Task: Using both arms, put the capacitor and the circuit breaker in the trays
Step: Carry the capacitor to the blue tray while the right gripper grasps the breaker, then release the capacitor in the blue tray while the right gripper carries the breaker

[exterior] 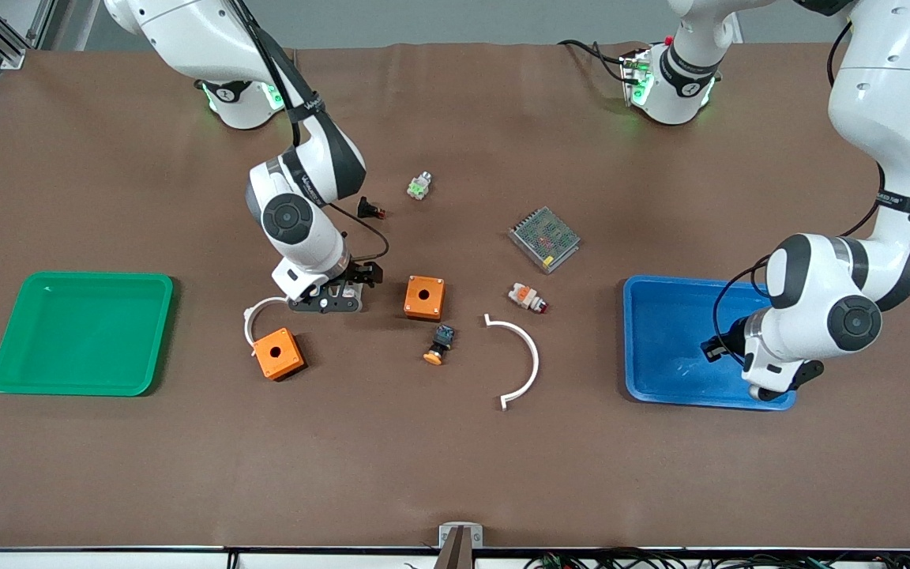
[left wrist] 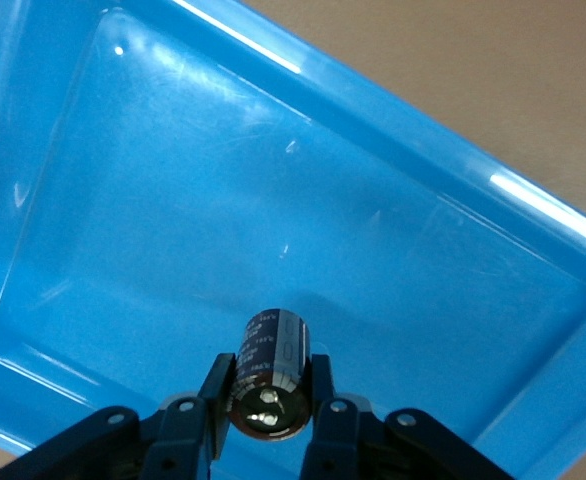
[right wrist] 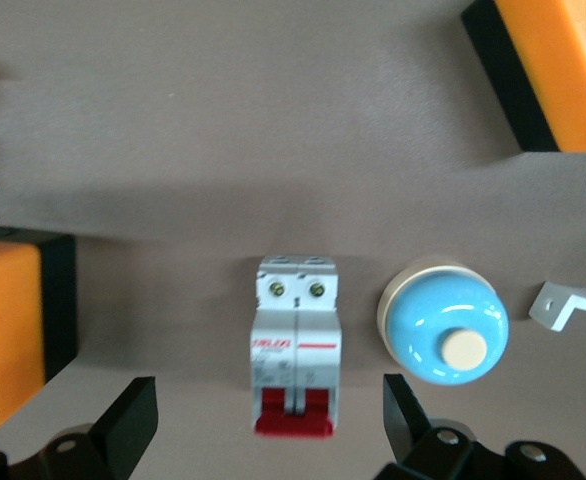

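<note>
The blue tray (exterior: 660, 340) sits at the left arm's end of the bench (exterior: 455, 458), and serves as the reference here. Over it hangs the left gripper (left wrist: 270, 410), jaws clamped on the capacitor (left wrist: 270, 375), apparently so the part can drop inside. Well apart from the tray, toward the right arm's end, the right gripper (right wrist: 268, 430) hovers with jaws wide astride the circuit breaker (right wrist: 295, 345), which lies flat on the bench, seemingly lined up for a grasp.
</note>
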You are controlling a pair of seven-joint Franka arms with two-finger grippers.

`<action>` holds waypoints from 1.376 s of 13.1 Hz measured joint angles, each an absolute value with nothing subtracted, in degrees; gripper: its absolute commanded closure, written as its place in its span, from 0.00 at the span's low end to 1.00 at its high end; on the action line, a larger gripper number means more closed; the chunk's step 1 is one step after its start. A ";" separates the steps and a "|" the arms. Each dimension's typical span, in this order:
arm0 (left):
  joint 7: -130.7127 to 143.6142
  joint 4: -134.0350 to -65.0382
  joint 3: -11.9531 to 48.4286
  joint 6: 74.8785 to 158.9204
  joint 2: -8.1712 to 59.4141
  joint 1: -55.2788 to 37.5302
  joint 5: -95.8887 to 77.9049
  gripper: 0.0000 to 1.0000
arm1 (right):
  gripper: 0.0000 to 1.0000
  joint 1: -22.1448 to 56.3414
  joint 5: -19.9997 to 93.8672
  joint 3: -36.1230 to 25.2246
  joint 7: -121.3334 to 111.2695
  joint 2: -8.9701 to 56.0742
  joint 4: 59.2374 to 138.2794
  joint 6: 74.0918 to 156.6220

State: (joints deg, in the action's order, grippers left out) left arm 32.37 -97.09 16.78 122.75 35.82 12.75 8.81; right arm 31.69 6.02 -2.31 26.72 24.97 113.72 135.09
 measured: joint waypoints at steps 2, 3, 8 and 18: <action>32.36 -97.03 16.79 122.84 36.50 12.88 8.82 0.89 | 0.02 31.31 5.89 -2.47 26.68 25.73 113.72 135.86; 32.36 -97.03 16.84 122.86 36.68 12.88 8.82 0.83 | 0.07 31.09 5.84 -2.51 26.65 26.00 113.72 136.16; 32.36 -96.65 16.86 122.88 37.55 12.88 8.82 0.57 | 0.47 30.82 5.71 -2.53 26.59 26.65 113.71 136.78; 32.36 -93.51 17.12 122.96 37.63 12.78 8.82 0.00 | 0.87 30.95 5.67 -2.41 26.58 25.90 112.54 132.81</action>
State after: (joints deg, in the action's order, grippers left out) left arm 32.36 -93.51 17.12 122.96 37.63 12.78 8.82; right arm 30.95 5.67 -2.41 26.58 25.90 112.54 132.81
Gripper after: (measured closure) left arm 0.004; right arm 0.599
